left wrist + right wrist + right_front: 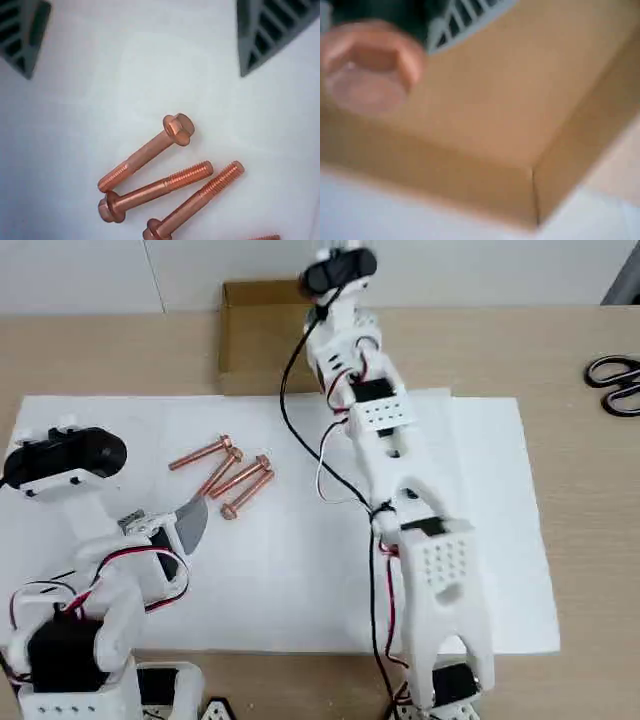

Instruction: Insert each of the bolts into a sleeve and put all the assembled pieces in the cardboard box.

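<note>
Right now my left gripper [135, 70] hangs released over the loose bolts [160, 187], left of centre in the high view. My right gripper [395, 35] seems clenched on a blurred copper piece [367, 65] above the cardboard box [445, 175], probably to drop it in.

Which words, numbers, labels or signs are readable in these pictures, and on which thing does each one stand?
None: no word, number, label or sign can be read in any view.
The copper bolts, the cardboard box and the white sheet all show bare surfaces without print.
</note>
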